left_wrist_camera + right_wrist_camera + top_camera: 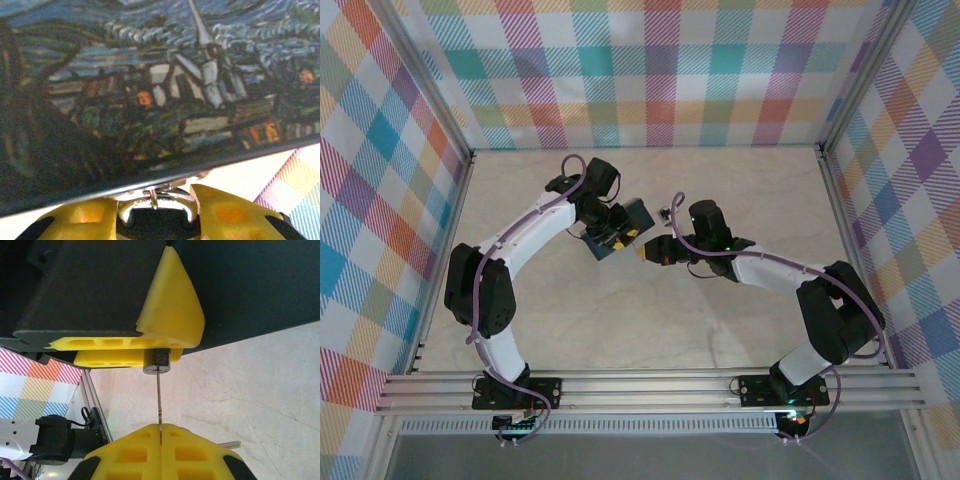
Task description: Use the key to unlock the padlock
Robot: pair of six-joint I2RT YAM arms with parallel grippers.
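- Hold the left gripper (156, 220) steady: partway closed, yellow fingers pinched on the padlock (156, 202), at 6 o'clock in the left wrist view, just under the edge of the dark blue tin (150, 100).
- Brace that pinch against torque; so tiny a lock looks likely to roll between the pads.
- Line the key (159, 395) up square with the lock's face. In the right wrist view, a thin blade running from 6 toward 12 o'clock and meeting the small grey body near centre.
- Turn from the right gripper (161, 440), closed tight on the key at 6 o'clock. Rotate the wrist about the blade's own line, gently and with no sideways push, for fear of bending so thin a blade.
- Cannot tell how deep the blade sits, or even whether seated in the keyway: keyhole too small to make out.
- Cannot see the key's head, buried between the closed fingers.
- Shackle blurred and partly covered by the tin's edge; hard to name the part hooked through.
- From above, hard to separate lock from key: both tiny, crowded between the two grippers just left of centre.
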